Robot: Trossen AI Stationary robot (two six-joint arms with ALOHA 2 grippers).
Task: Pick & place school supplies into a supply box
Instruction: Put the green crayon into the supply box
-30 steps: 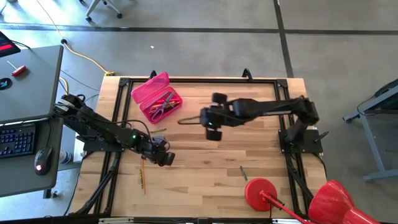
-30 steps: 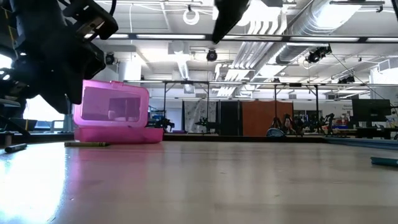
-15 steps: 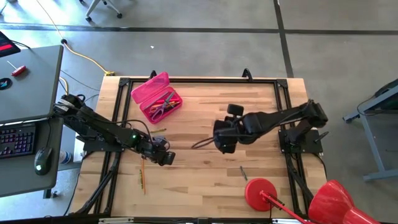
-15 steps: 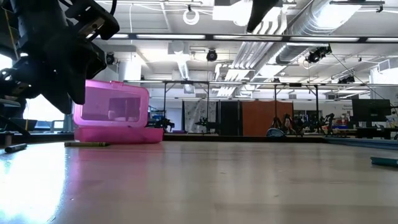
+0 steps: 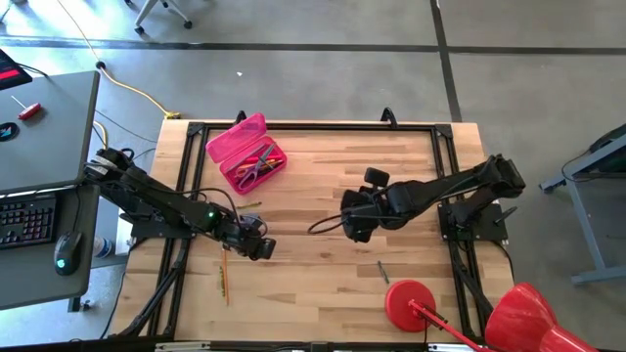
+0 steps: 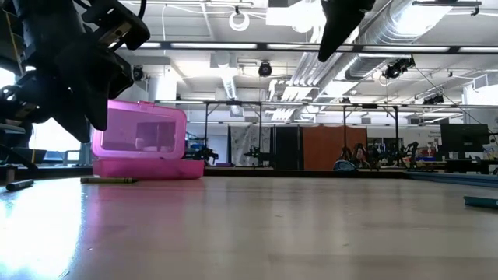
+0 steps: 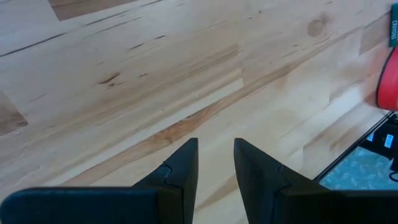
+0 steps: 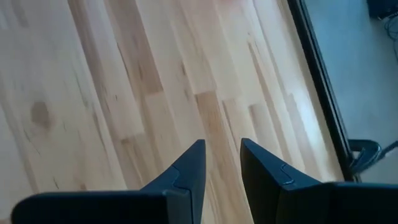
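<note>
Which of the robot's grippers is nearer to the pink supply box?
Left. The left gripper hovers just below the supply box in the high view; the right gripper hangs farther off, over mid-table.

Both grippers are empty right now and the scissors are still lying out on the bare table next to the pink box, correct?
Not quite. The scissors already lie inside the pink box, as the high view shows. The rest holds: the left gripper and right gripper each show an empty gap between the fingers in their wrist views.
</note>
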